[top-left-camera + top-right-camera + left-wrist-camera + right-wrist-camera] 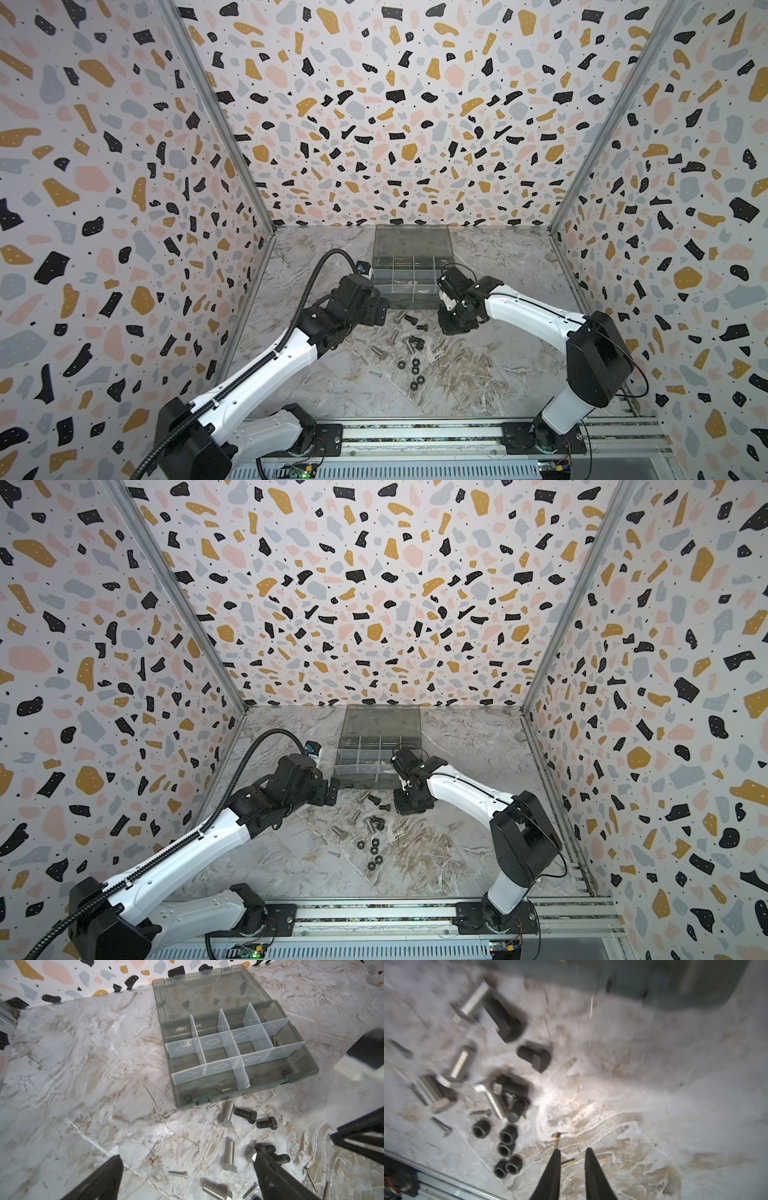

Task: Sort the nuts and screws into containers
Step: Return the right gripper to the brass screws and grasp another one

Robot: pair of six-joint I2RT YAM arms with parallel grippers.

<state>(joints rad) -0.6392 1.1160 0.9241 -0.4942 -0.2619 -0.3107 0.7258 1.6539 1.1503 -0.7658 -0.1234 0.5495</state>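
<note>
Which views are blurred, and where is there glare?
Right wrist view: motion blur smears the screws and the box, and glare whitens the table. Left wrist view: mostly sharp, no strong glare. Both top views: sharp, evenly lit.

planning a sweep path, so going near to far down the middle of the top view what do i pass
front rail → the nuts → two black screws by the box front → the containers → open lid → patterned back wall
</note>
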